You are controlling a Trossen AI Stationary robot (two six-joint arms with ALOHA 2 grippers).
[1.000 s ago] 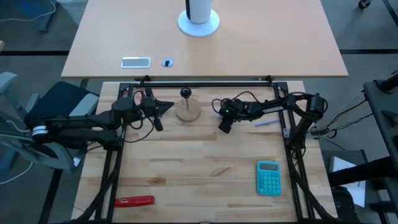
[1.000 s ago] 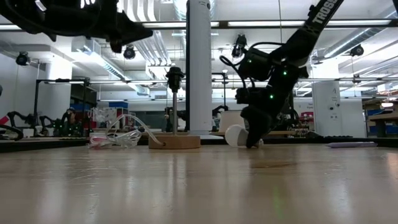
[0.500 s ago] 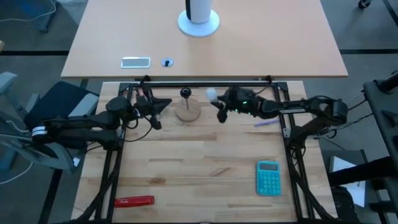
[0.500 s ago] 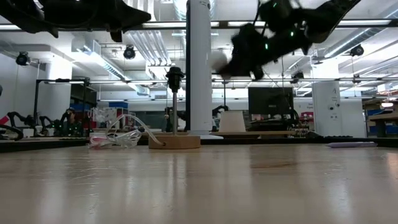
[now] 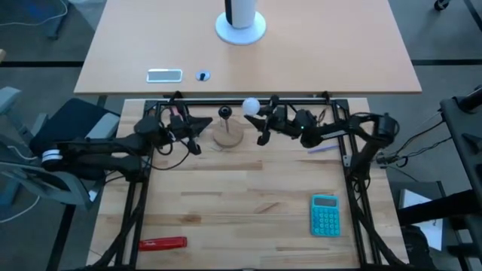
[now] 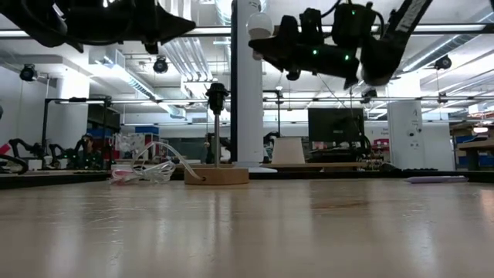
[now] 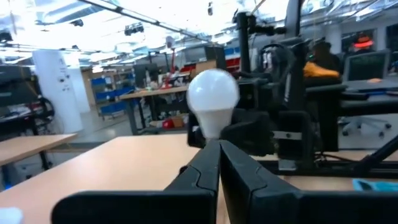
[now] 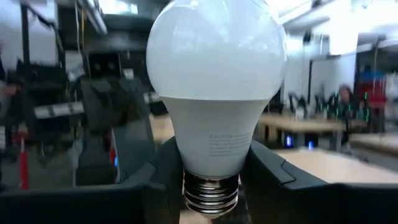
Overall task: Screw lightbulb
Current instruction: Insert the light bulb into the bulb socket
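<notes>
The right gripper (image 5: 260, 114) is up high over the far part of the table, and it's got the lightbulb (image 5: 251, 105) clamped between its fingers (image 8: 273, 177), right at the narrow neck just above the metal thread. The white dome sticks out beyond the fingertips, pointing up. From the low camera the bulb (image 6: 260, 25) sits well above the tabletop, at the tip of the right gripper (image 6: 266, 45), whose arm reaches out nearly level. Below it and off to one side stands the stand (image 6: 217, 174), a round wooden disc with a thin post topped by a dark socket (image 6: 217, 94). The bulb is higher than that socket and not over it; from above it hangs just beside the socket (image 5: 224, 114), on the side toward the right arm, nothing touching. The stand's disc (image 5: 227, 136) lies between the two grippers. Across from it the left gripper (image 5: 205, 125) holds well above the post, fingers (image 7: 199, 177) pressed together on nothing, aimed straight at the bulb (image 7: 212, 99). A clear wrapper (image 6: 143, 171) lies on the table beside the disc. Nearer the front edge lie a teal calculator (image 5: 325, 214) and a red tool (image 5: 163, 243).
</notes>
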